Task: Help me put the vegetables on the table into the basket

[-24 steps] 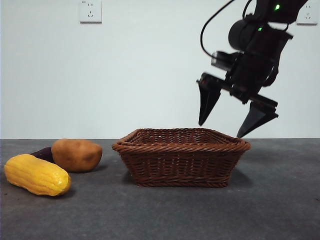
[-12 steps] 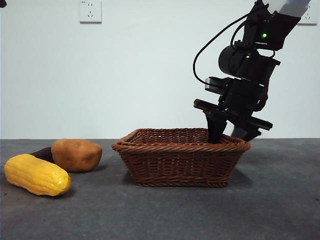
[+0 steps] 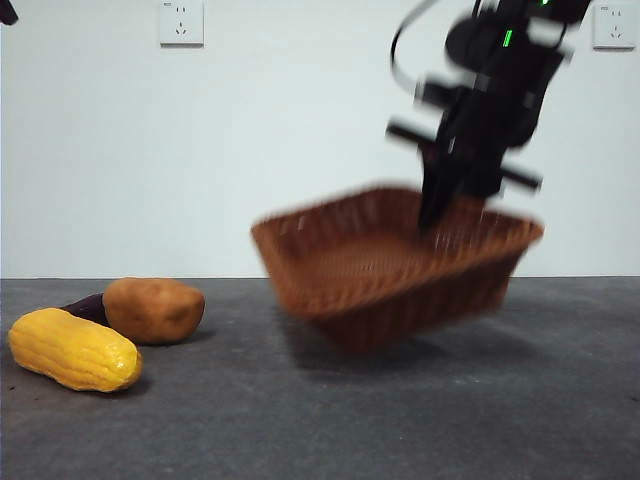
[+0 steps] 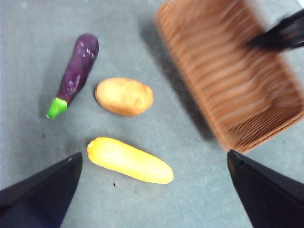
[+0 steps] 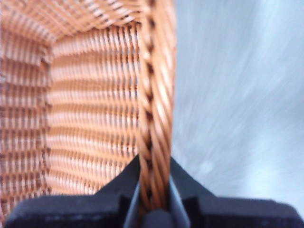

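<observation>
Basket [image 3: 390,265] just got yanked off the table [image 3: 320,420], tilted mid-air with the right gripper [image 5: 153,190] pinching its rim. Left gripper [image 4: 152,190] hangs spread above. All 3 veggies on the table, probably getting the basket brought closer.

No readable text, label, brand, number or sign is showing anywhere in these views. The two white wall outlets [image 3: 181,22] at the far side are carrying only tiny marks that are too small and blurred to read.
</observation>
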Robot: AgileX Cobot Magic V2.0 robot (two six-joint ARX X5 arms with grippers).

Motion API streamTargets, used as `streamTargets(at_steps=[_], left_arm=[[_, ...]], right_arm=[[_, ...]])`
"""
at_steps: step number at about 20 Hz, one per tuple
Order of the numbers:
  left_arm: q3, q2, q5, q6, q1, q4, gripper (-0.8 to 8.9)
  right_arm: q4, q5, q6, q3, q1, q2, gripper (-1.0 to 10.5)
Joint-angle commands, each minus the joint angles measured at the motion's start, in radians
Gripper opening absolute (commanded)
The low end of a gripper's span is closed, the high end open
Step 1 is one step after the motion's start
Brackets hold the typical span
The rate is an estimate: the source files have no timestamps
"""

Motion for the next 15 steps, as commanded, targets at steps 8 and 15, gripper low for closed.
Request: streamTargets(at_steps=[8,15], left_arm=[[0.001,0.273,-0.14,-0.235,-0.117,0.043,5.93],[0.001,0.526,-0.217,-0.468,-0.227,0.169,5.93]], right_arm=[[-0.056,-0.01,-0.113,0.017,-0.002,-0.437,-0.1],[-0.152,-0.02,-0.16,0.017,-0.002,-0.523,-0.1]])
